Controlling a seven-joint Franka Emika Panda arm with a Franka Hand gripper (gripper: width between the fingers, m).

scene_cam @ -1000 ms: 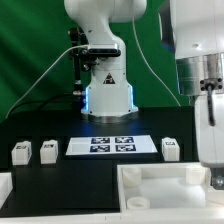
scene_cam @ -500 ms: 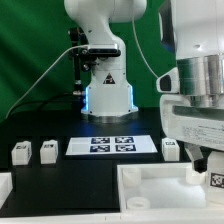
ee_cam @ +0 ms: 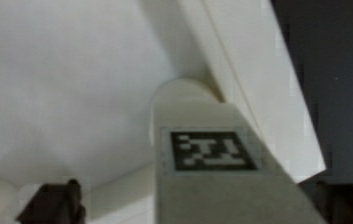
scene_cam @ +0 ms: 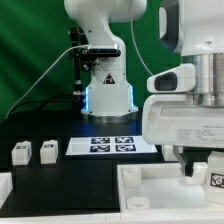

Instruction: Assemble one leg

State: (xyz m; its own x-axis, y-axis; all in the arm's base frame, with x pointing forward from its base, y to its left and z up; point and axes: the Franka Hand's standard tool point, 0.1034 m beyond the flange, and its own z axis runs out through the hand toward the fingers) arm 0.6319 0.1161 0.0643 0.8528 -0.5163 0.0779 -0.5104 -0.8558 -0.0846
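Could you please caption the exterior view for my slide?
Arm's tool lowered over the white tray, two legs and the marker board behind.

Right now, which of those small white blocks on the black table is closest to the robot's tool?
The small white block at the exterior view's right end of the marker board, just beside the tool. The other two blocks sit far off on the exterior view's left.

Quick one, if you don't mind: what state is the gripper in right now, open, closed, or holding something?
Gripper: open. In the exterior view it is low over the large white part, fingertips not clearly visible; the wrist view shows two dark fingers and no grasp.
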